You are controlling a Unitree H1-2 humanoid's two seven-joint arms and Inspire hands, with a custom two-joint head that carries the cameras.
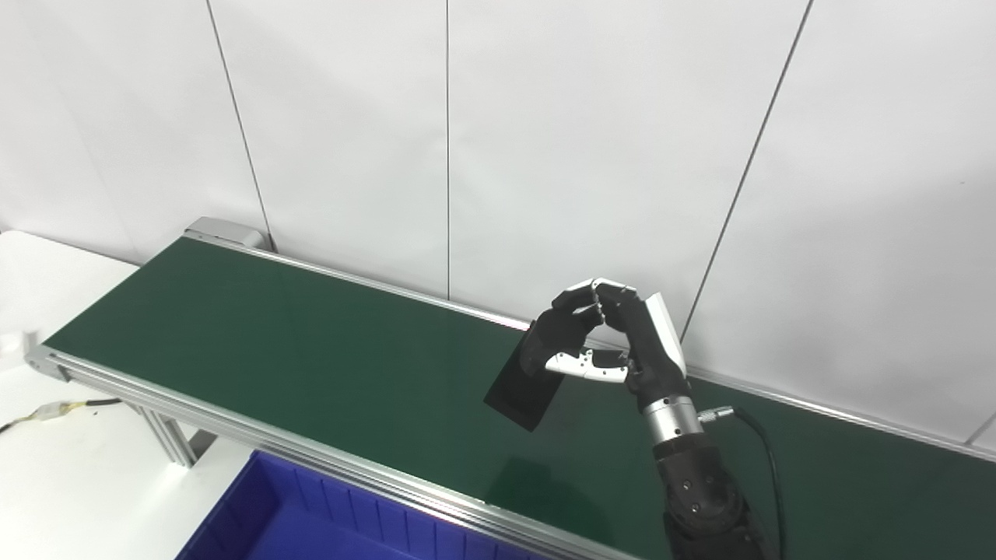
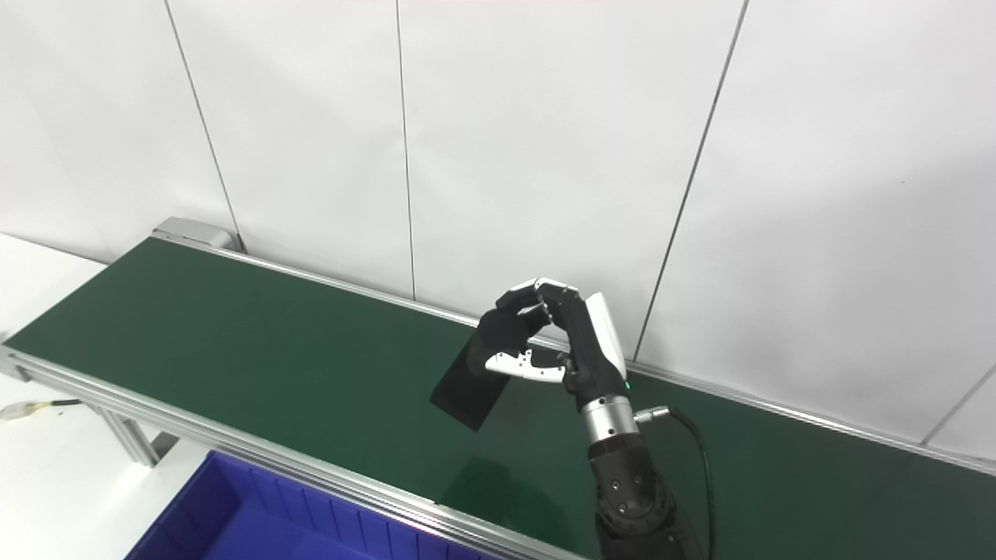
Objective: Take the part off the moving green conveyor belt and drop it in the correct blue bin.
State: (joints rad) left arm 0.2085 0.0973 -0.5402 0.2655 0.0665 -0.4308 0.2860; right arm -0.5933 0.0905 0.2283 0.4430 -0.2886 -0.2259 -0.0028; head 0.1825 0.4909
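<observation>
Left eye view: the right hand (image 1: 615, 342) is raised at centre frame above the green conveyor belt (image 1: 311, 350), fingers and thumb clamped on the upper end of a flat black part (image 1: 520, 395). The part hangs clear of the belt, its long axis tilted toward lower left. The blue bin (image 1: 311, 513) sits at the lower-left edge, in front of the belt rail (below and left of the part).

Right eye view: the same grasp is seen, with the part (image 2: 465, 395) pointing down-left toward the bin (image 2: 257, 513). The left hand is out of frame, so the right hand alone is placed to carry out the drop.
</observation>
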